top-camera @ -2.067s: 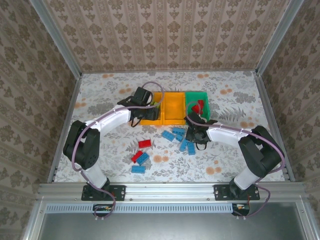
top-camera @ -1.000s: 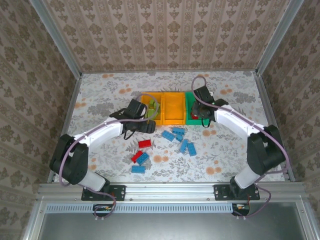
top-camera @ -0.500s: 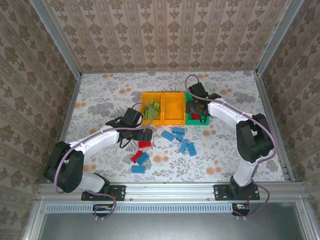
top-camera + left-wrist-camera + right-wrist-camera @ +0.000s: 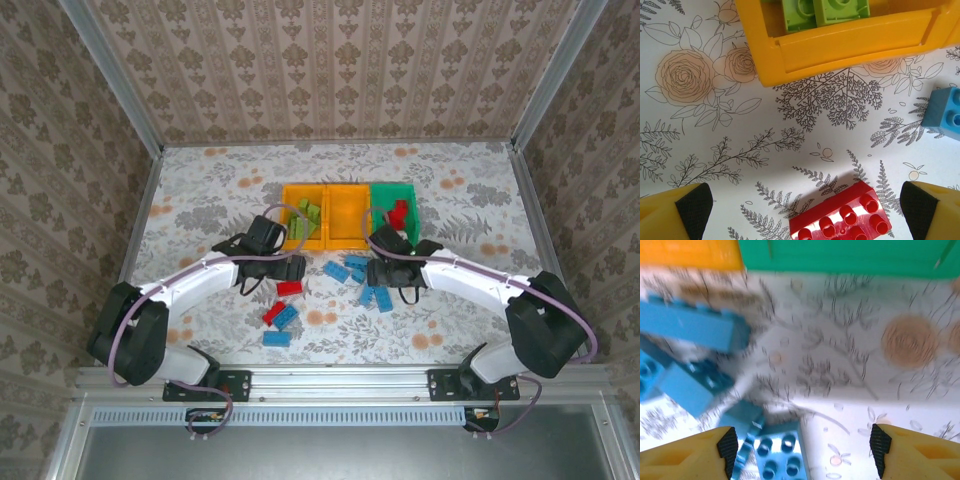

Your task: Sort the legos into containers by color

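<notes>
Looks partly done, perhaps a bit less than half. From above, can count light green bricks (image 4: 308,213) inside the left orange bin (image 4: 300,243) and red bricks (image 4: 398,212) inside the green bin (image 4: 393,187), all in the upper centre of the frame. Cannot find anything inside the middle orange bin (image 4: 347,215). To sort yet: a cluster of blue bricks (image 4: 362,280) on the table (image 4: 200,190) just below the bins, plus two red and two blue ones to the lower left. Holding nothing with the left gripper (image 4: 804,209), jaws wide apart over a red brick (image 4: 840,220) at the bottom edge of the left wrist view. Likewise open and empty at the right gripper (image 4: 803,450), with a blue brick (image 4: 777,450) low between its fingers
</notes>
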`<state>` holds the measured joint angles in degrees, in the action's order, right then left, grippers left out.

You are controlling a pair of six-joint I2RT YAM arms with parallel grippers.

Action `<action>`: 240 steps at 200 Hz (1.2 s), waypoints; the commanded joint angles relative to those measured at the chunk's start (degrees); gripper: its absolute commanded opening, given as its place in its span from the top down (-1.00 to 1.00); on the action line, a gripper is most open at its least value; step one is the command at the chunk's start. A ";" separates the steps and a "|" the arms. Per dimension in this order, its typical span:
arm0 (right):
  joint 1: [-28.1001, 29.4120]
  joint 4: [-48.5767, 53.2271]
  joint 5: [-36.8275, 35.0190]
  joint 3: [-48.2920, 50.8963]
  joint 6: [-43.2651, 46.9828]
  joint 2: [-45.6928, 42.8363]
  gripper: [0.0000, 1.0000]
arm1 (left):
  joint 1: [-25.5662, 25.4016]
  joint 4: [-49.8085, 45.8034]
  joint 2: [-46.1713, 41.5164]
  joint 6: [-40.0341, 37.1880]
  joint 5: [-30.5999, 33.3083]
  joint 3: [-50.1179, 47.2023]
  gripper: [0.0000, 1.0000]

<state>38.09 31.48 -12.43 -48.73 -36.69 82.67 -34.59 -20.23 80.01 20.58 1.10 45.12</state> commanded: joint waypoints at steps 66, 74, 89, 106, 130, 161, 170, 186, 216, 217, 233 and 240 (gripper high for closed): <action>4.30 -7.72 4.51 10.21 -3.67 -3.98 -0.33 | -0.22 0.91 -1.13 0.40 -0.67 -1.20 -1.00; 4.50 -7.71 4.76 9.62 -3.36 -3.41 -0.33 | -0.22 0.91 -1.04 0.44 -0.58 -1.25 -1.00; 4.81 -7.76 4.99 8.58 -2.70 -0.87 -0.29 | -0.22 0.67 -1.19 0.68 -0.47 -1.27 -1.00; 5.18 -7.60 5.17 7.83 -2.42 0.69 -0.27 | -0.19 0.58 -1.31 0.82 -0.32 -1.42 -1.00; 5.67 -7.30 5.00 7.81 -3.18 0.75 -0.23 | -0.22 0.37 -1.70 0.87 0.05 -1.78 -1.00; 5.67 -7.93 5.30 8.15 -3.61 1.49 -0.13 | -0.26 0.63 -1.55 0.82 0.01 -1.75 -1.00; 5.66 -7.85 5.44 7.78 -3.57 2.37 -0.06 | -0.22 0.59 -1.37 0.78 -0.07 -1.65 -1.00; 5.76 -7.61 5.15 7.10 -3.57 3.83 0.17 | -0.22 0.53 -1.26 0.62 -0.04 -1.36 -1.00; 5.86 -4.98 3.65 5.22 -2.54 2.88 0.51 | -0.22 -0.04 -1.36 0.54 0.44 -1.27 -1.00; 5.90 -4.88 3.55 5.18 -2.53 2.77 0.51 | -0.22 -0.06 -1.39 0.53 0.46 -1.27 -1.00; 5.87 -3.13 2.04 4.26 -2.25 -0.37 0.55 | -0.28 -0.07 -1.29 0.67 0.35 -1.27 -1.00; 5.86 -2.85 1.44 3.90 -2.04 -2.05 0.56 | -0.30 0.02 -1.33 0.63 0.31 -1.23 -1.00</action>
<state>43.72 24.84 -8.45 -42.41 -39.22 85.21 -34.59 -19.88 79.66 20.60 1.15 43.88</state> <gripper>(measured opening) 0.279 0.993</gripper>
